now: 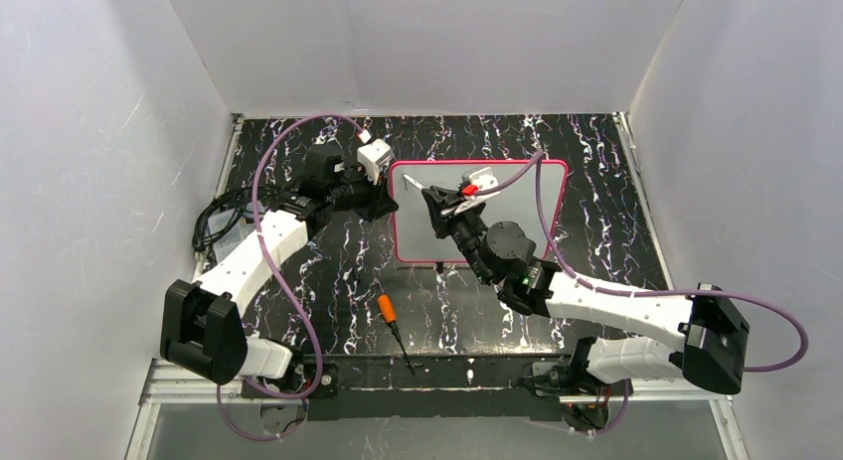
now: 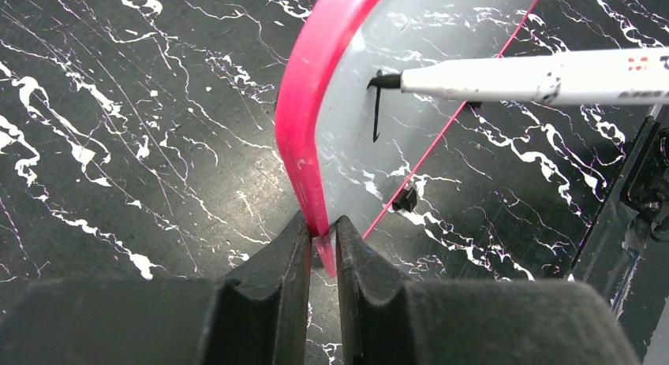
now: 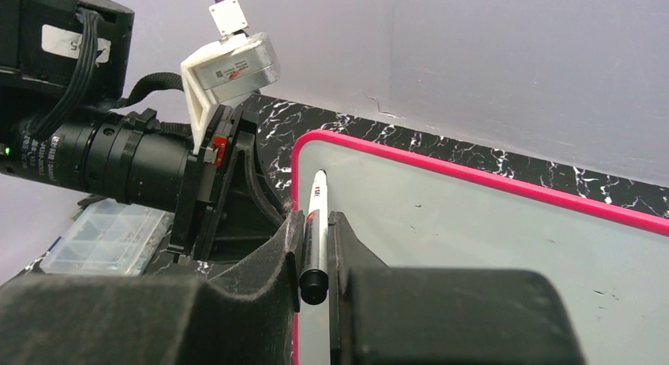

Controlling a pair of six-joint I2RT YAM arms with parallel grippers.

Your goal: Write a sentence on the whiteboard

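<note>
R claw is closed tight on the marker, barrel pinched between both fingers w/ the cap end toward the wrist and the tip out over the whiteboard. L claw is nearly shut, nipping the whiteboard's pink frame at its left edge, prob. to steady it. Whiteboard is held up off the tabletop. On its face, near that left edge, there is one short black stroke. The marker tip is at the stroke's upper end, apparently on the surface. Step in hand, as I read it: the very start of the writing, 1st letter only, so nearly all the text is left to do. Next move calls for light, even tip pressure and small controlled strokes running away from the whiteboard's left edge, w/ L claw's hold unchanged so the whiteboard doesn't shift. Containers: a clear compartment box lies left of the whiteboard, contents can't be made out. An orange-handled screwdriver lies on the whiteboard's near side, apart from it.
</note>
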